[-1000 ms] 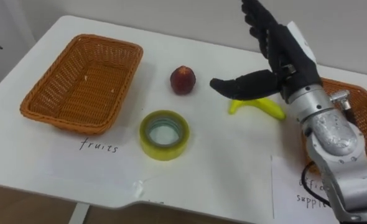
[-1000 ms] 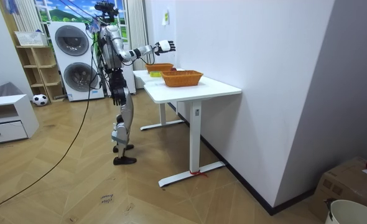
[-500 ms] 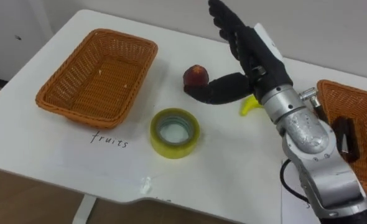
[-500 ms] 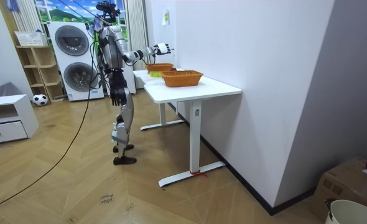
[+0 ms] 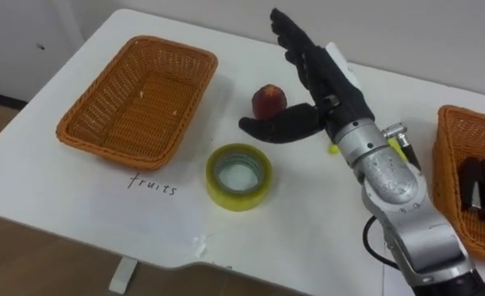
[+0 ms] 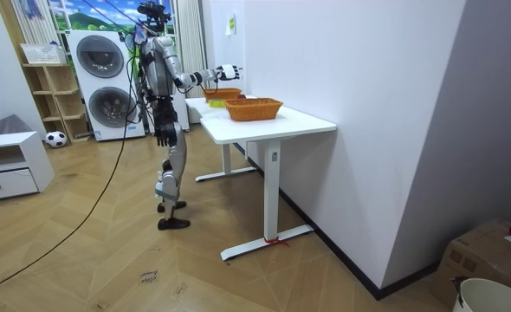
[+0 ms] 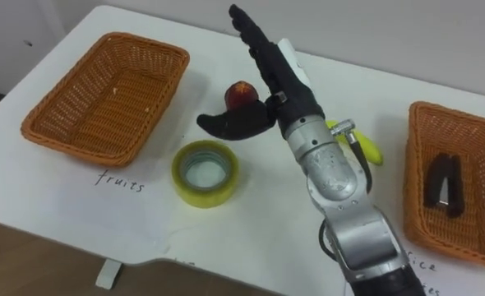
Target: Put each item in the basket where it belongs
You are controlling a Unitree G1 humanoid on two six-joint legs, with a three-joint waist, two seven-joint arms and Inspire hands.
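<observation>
My right hand (image 5: 323, 78) hovers open over the white table (image 5: 86, 222), fingers straight, its thumb stretched out just in front of a red peach (image 5: 269, 99). A yellow roll of tape (image 5: 238, 175) lies in front of the thumb, apart from it. The yellow banana (image 7: 364, 146) lies mostly behind my wrist. The wicker basket (image 5: 94, 136) on the left, with "fruits" written before it, holds nothing. The wicker basket (image 7: 415, 205) on the right holds a black stapler (image 7: 442, 185). In the room view I stand at the table's long side with my right hand (image 6: 228, 71) reaching over it.
Handwritten paper labels lie at the table's front edge. The table's near edge runs close below the tape. A wall rises behind the table. In the room view, washing machines (image 6: 104, 78) stand behind me.
My right hand has moved left, from above the banana to beside the peach, and stays open. The whole eye view has shifted as well. The fruit and tape lie where they were.
</observation>
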